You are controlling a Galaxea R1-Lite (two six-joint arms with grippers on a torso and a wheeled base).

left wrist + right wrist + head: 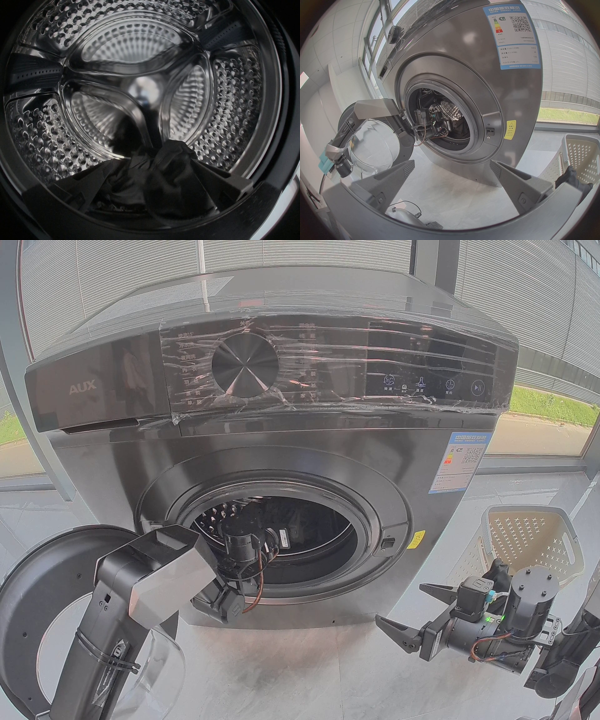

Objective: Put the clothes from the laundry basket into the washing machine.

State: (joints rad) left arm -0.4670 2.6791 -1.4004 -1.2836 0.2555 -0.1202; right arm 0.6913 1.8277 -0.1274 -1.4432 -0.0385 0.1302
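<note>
Leftmost, the round door (37, 590) of the washing machine (312, 446) is swung fully open. Beside it, the left gripper (151, 162) is reached through the opening into the drum (137, 47). Its fingers are spread apart, and a dark garment (175, 178) is bunched between them, low at the front of the drum. Whether the cloth is free of the pads cannot be told.

To the right, the right gripper (400, 605) is held above the floor with its fingers apart and nothing in them. The laundry basket (531, 534) is just beyond it, and a second dark piece (571, 178) is draped at the basket's rim.

A snag is judged the main risk: if the cloth is caught on a finger, it could be dragged back over the lip and dropped on the floor. The light basket could also be tipped by a careless reach.
</note>
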